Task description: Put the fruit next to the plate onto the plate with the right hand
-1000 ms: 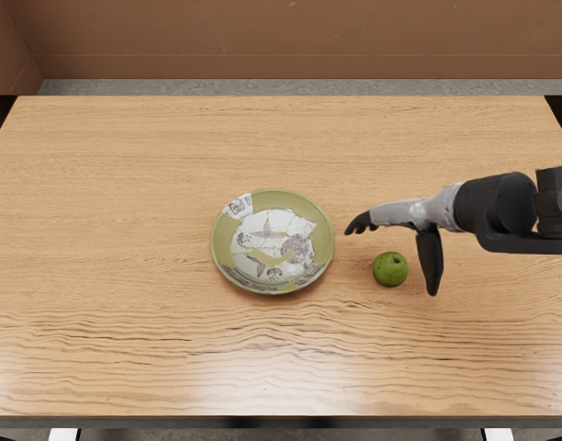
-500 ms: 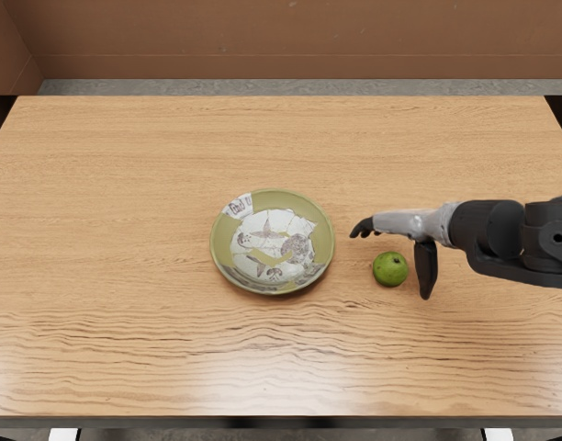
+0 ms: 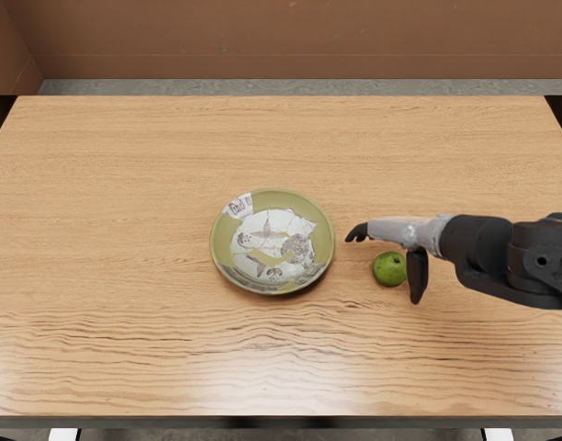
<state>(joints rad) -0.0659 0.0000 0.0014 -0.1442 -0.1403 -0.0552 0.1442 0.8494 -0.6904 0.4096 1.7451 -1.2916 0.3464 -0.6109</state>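
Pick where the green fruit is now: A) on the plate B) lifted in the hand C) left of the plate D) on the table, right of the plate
D: the fruit rests on the table right of the plate, beside the open right hand.

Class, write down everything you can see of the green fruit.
The green fruit is small, round and smooth-looking. It rests on the wooden table, right of the plate and apart from it. The right hand is open over it, thumb down at its right side; whether they touch is unclear.
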